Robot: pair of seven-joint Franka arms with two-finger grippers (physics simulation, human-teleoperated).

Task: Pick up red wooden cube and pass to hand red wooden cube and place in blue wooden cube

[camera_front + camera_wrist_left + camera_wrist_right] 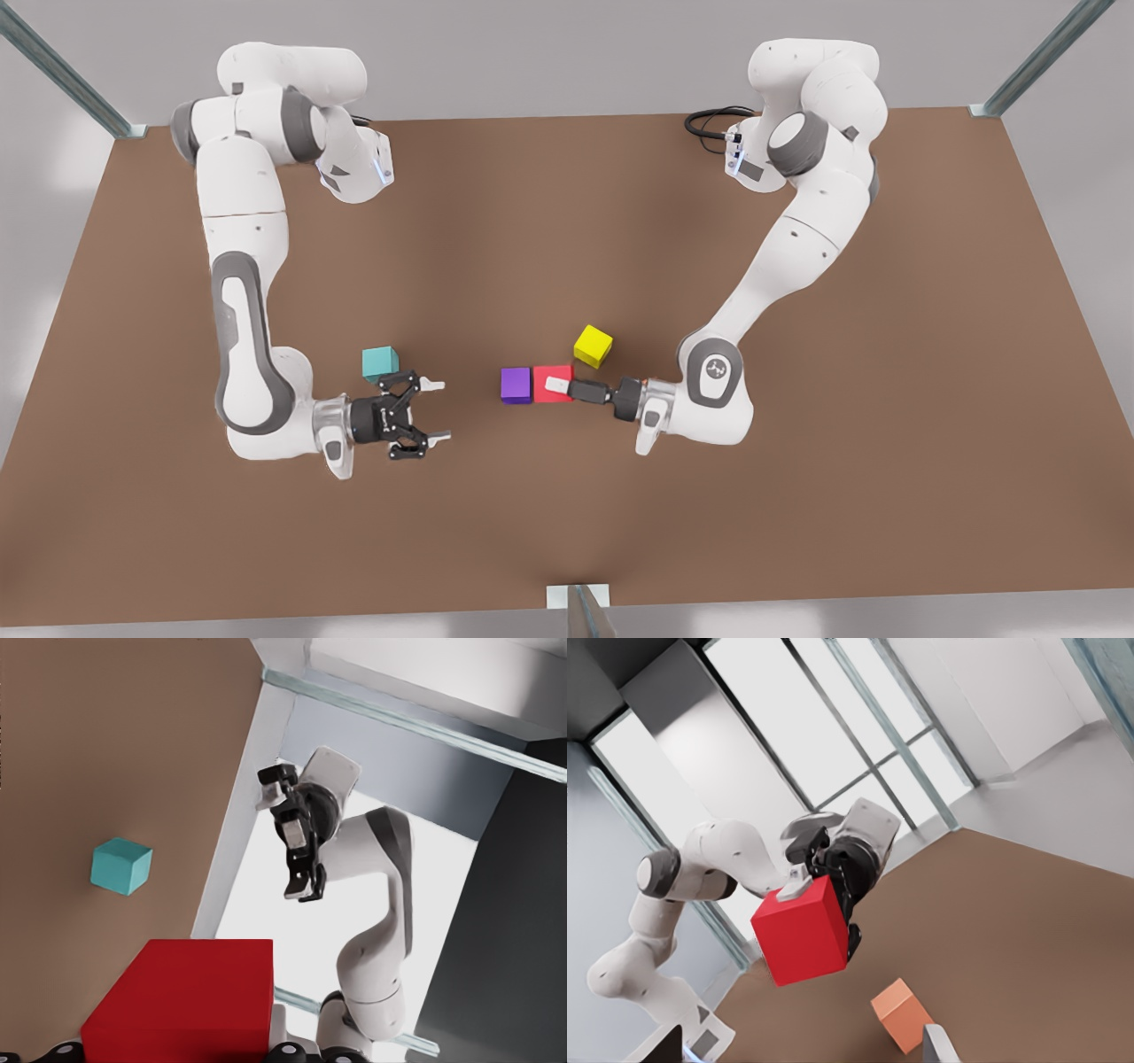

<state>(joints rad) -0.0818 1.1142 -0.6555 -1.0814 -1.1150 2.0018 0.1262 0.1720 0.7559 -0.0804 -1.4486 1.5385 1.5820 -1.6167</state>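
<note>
The red wooden cube (551,383) is held between the fingers of my left gripper (555,386), on the arm at the front view's right, with the gripper lying level and pointing toward the other arm. In the left wrist view the red wooden cube (190,997) sits close at the fingers. In the right wrist view the red wooden cube (799,932) hangs clear above the table. My right gripper (437,409) faces it from the front view's left, open and holding nothing, a gap apart. The blue wooden cube (381,363), teal, rests on the table just behind the right gripper.
A purple cube (516,385) shows right beside the red one, and a yellow cube (593,345) lies just behind. A pale orange cube (899,1014) lies on the brown table (797,496) below the right wrist camera. A cable (709,120) coils by the far arm base.
</note>
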